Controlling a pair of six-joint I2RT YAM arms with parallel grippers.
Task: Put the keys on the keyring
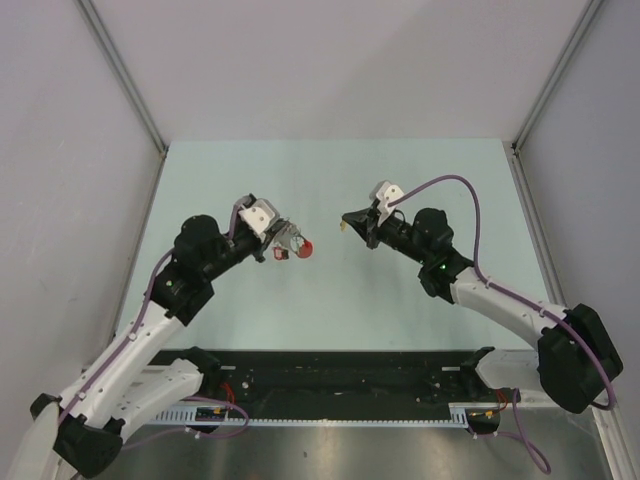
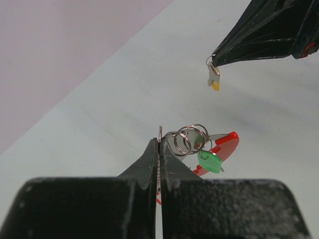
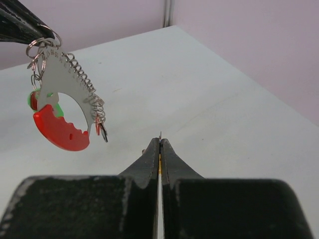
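My left gripper [image 1: 283, 240] [image 2: 159, 142] is shut on the keyring [image 2: 192, 139], held above the table. Its red curved band [image 2: 227, 145] and wire rings stick out past the fingertips, and a green key [image 2: 210, 162] hangs from a ring. In the right wrist view the keyring [image 3: 62, 87] hangs from the left fingers [image 3: 22, 25], grey ridged tag above the red band [image 3: 60, 132]. My right gripper [image 1: 350, 222] [image 3: 160, 141] is shut on the yellow-orange key [image 2: 214, 79], a short gap to the right of the keyring. A small red piece [image 3: 98, 125] dangles at the tag's lower end.
The pale green table [image 1: 330, 300] lies beneath both grippers. Grey walls with metal corner posts [image 1: 120, 75] close in the left, back and right sides. The black base rail [image 1: 340, 375] runs along the near edge.
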